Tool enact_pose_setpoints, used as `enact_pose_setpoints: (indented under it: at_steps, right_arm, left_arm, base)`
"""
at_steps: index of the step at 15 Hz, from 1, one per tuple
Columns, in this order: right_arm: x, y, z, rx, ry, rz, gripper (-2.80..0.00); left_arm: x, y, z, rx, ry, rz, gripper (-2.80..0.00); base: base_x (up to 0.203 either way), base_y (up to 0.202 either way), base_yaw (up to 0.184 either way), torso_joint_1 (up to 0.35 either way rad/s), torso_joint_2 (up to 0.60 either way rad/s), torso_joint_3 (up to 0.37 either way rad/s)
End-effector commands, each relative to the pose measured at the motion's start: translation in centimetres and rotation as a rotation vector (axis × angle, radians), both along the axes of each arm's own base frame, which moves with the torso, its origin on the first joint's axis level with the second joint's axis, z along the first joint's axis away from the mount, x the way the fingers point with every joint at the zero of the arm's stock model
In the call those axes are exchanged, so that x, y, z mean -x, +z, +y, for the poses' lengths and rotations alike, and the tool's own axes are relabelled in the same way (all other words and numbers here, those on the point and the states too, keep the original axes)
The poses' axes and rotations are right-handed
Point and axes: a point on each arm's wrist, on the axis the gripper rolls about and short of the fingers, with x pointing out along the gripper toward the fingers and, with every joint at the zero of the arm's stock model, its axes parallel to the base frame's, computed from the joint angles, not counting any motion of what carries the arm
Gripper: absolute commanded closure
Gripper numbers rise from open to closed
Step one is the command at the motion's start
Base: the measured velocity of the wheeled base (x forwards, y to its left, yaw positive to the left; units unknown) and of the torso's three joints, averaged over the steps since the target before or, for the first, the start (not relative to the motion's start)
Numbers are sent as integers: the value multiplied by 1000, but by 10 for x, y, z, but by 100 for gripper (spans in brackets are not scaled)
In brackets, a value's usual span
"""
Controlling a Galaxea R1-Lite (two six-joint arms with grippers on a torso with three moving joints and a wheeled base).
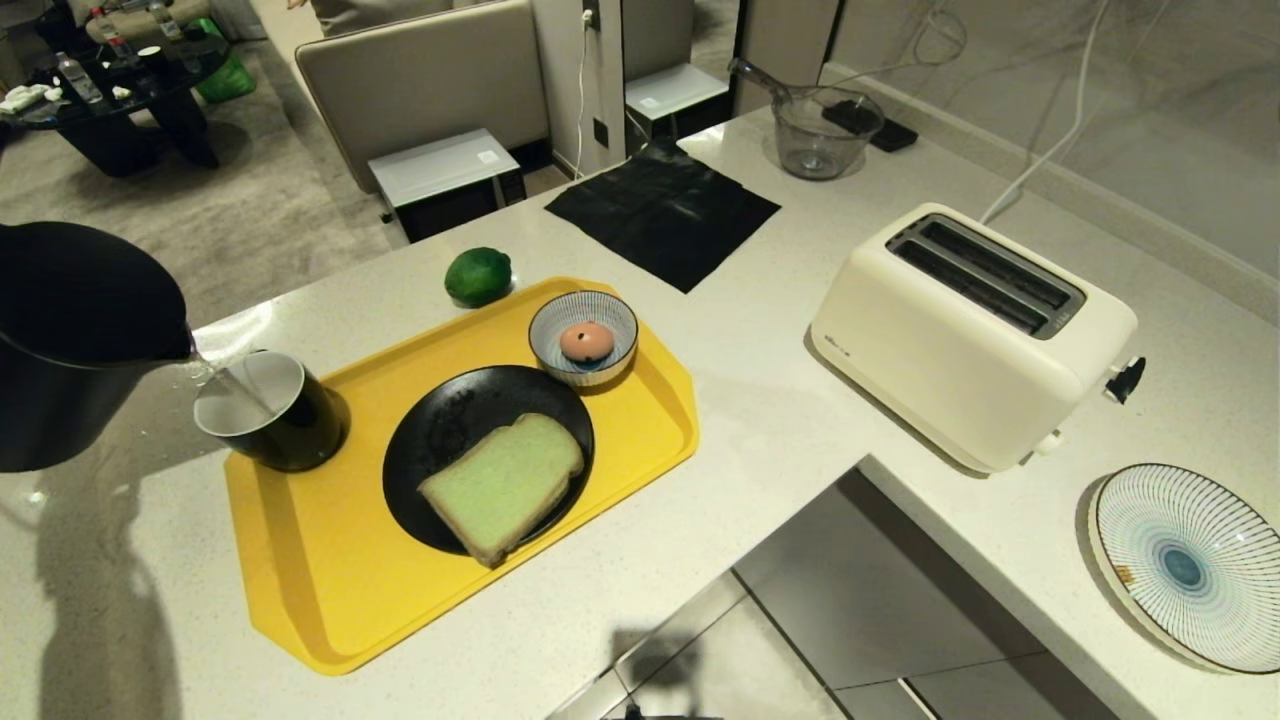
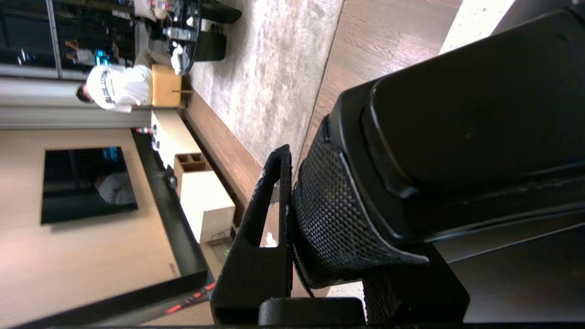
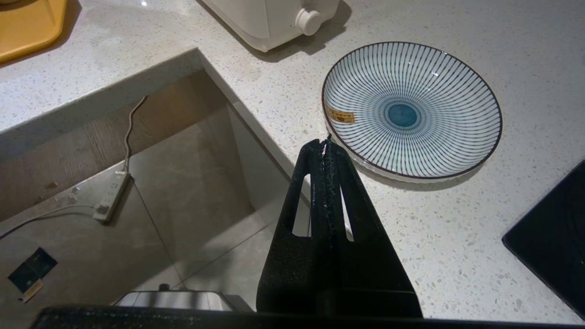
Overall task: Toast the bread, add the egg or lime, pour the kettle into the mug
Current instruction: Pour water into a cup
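The black kettle (image 1: 75, 330) hangs tilted at the far left, its spout over the black mug (image 1: 268, 410) on the yellow tray (image 1: 320, 580), and a thin stream of water runs into the mug. My left gripper (image 2: 320, 201) is shut on the kettle's textured handle (image 2: 333, 224); the arm is outside the head view. The green bread (image 1: 503, 484) lies on a black plate (image 1: 440, 430). The pink egg (image 1: 587, 341) sits in a striped bowl (image 1: 555, 320). The lime (image 1: 478, 275) rests on the counter behind the tray. My right gripper (image 3: 325, 141) is shut and empty, parked over the counter's edge.
A cream toaster (image 1: 965, 330) with empty slots stands to the right of the tray. A striped plate (image 1: 1190, 565) lies near the right edge. A black cloth (image 1: 662, 212) and a glass jug (image 1: 822, 135) are at the back. A person (image 2: 114, 87) is far off in the room.
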Motion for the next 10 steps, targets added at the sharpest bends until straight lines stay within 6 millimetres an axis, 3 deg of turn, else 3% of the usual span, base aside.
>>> enact_pose_setpoints:
  at_steps: [1,10]
  right_arm:
    - [-2,-7,0,0,0,27,0]
    - [-2,-7,0,0,0,27,0]
  left_arm:
    - [1,2,-1,25,9,-16,0]
    - [11,9,-7,263,48,-126,0]
  base:
    - [0,0,0,0,0,0]
    - [0,0,0,0,0,0]
